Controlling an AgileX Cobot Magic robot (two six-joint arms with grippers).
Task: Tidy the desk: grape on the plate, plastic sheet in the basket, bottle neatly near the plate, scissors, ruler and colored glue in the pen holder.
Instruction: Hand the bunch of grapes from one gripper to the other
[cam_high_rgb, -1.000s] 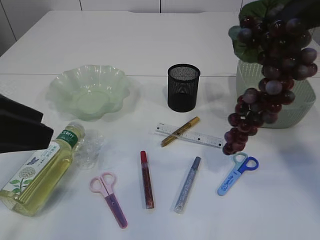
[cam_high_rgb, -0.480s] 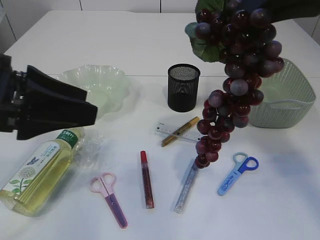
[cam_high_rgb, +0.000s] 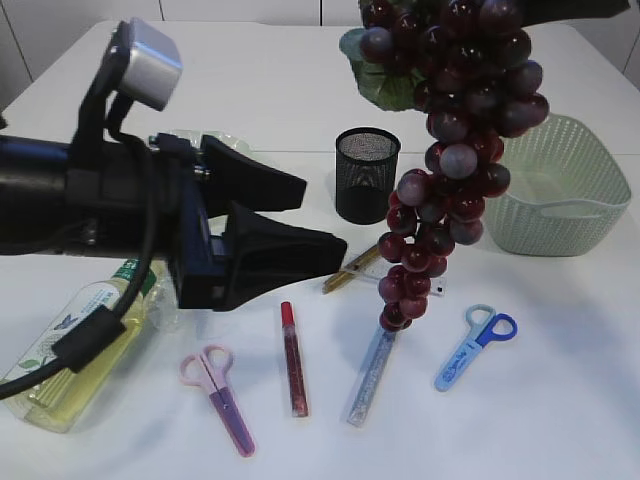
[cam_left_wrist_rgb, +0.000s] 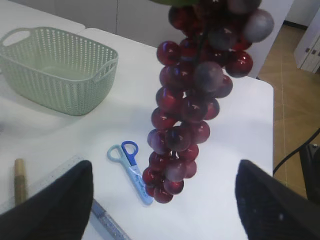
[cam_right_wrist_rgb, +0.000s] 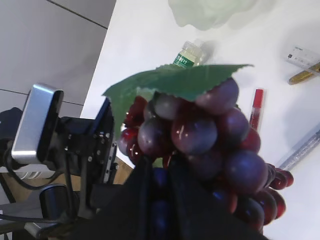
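Showing here are one grape bunch (cam_high_rgb: 450, 150), two scissors, pink (cam_high_rgb: 220, 397) and blue (cam_high_rgb: 474, 346), three glue pens (cam_high_rgb: 293, 358), one bottle (cam_high_rgb: 70, 360), one pen holder (cam_high_rgb: 366, 173) and one basket (cam_high_rgb: 560, 190).

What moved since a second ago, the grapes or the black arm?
Both. The grapes, hanging from the right gripper, travelled left, from over the basket to above the pens. The open left gripper reached in toward them. Everything on the table stayed put.

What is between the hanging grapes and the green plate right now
The left gripper, jaws open, sits in the gap between the grapes, held aloft by the right gripper, and the plate. Its arm hides most of the plate. The pen holder stands nearby too.
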